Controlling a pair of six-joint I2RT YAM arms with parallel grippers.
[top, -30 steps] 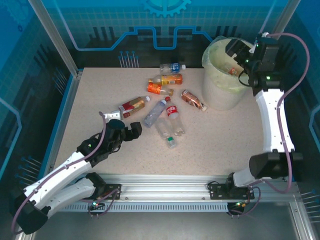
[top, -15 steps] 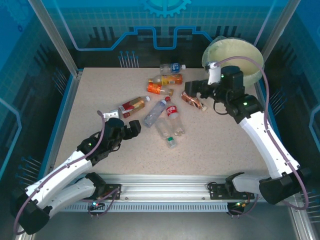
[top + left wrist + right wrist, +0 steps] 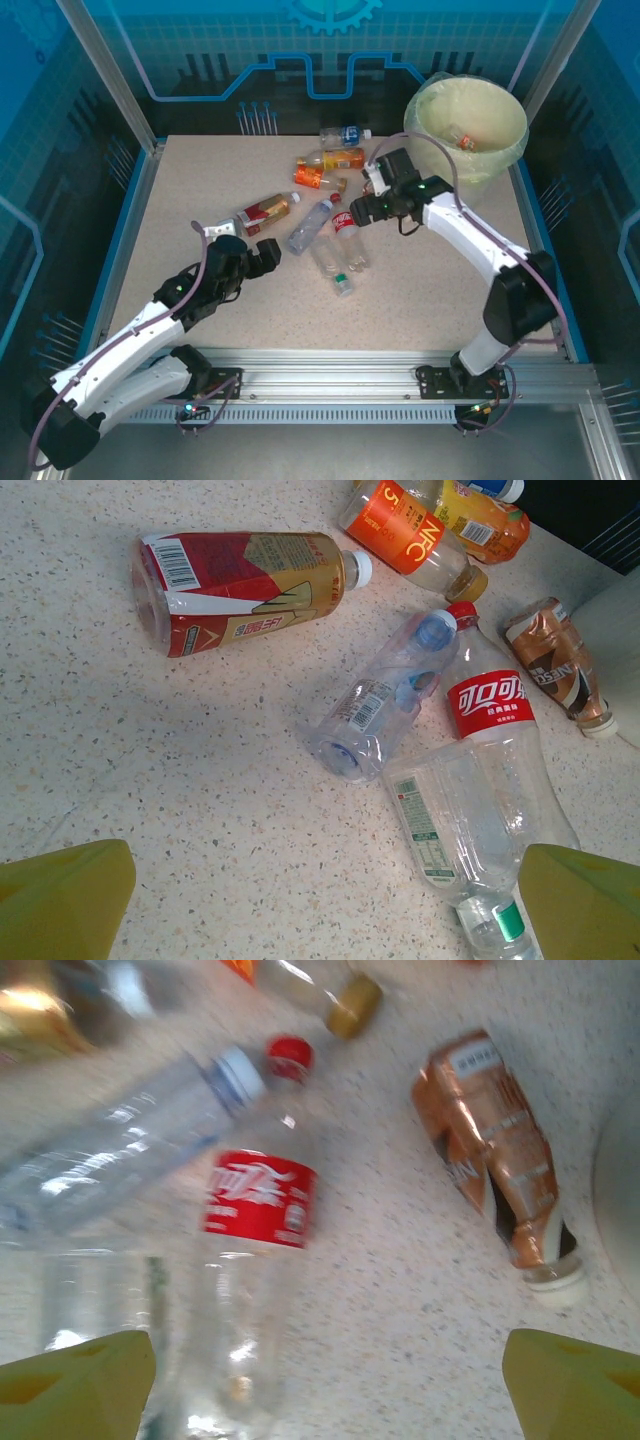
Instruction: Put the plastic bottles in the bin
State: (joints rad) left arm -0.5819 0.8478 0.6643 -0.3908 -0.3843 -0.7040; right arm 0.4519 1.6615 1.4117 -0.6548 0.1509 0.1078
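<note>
Several plastic bottles lie in a loose cluster mid-table: a red-and-gold one (image 3: 266,211), a clear blue-capped one (image 3: 310,224), a red-labelled clear one (image 3: 346,232), a green-capped clear one (image 3: 335,268), two orange ones (image 3: 335,159) and a blue-labelled one (image 3: 343,134). A brown bottle (image 3: 495,1160) lies to their right. The bin (image 3: 505,150) stands at the back right with a bottle (image 3: 462,140) inside. My right gripper (image 3: 358,212) hovers open over the red-labelled bottle (image 3: 255,1260), holding nothing. Open and empty, my left gripper (image 3: 262,256) sits left of the cluster.
The speckled table (image 3: 430,290) has free room at the front right and along the left side. Blue enclosure walls (image 3: 100,200) and metal posts border the table. A metal rail (image 3: 330,365) runs along the near edge.
The right arm swung away from the bin, down and left to the bottle cluster. The left arm has barely moved.
</note>
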